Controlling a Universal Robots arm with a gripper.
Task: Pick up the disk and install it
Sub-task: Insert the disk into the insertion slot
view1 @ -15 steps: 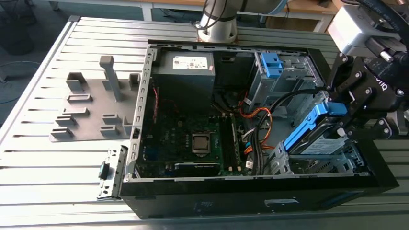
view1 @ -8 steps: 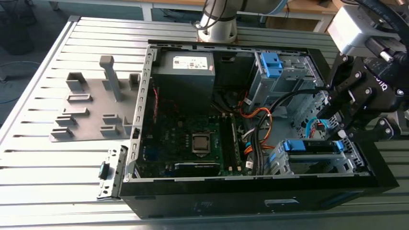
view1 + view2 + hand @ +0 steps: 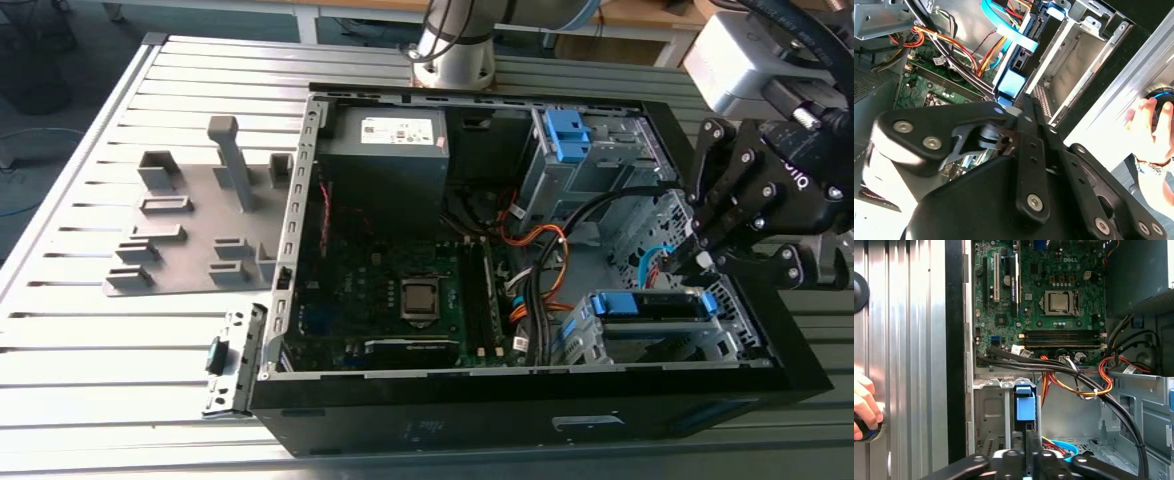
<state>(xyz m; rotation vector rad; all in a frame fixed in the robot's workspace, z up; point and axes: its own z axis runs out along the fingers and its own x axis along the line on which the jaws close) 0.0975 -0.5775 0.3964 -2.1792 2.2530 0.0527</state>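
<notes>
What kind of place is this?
Likely a robotics lab or workshop: an opened computer case sits on a slotted metal table, with a robot arm's base beyond it.

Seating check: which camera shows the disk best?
The exterior view: the disk shows its long blue-framed side in the drive cage. Both wrist views catch it edge-on, beyond the end effector.

In the exterior view the computer case [image 3: 534,425] is black, on a silver ribbed surface [image 3: 94,340]. Inside it, the motherboard [image 3: 387,290] at nine o'clock is green. The power supply [image 3: 387,160] at eleven is grey with a white sticker. The wires [image 3: 534,245] are orange, red and yellow. At four o'clock are the bright blue-framed disk [image 3: 647,305] and the black pincer [image 3: 697,262].
</notes>
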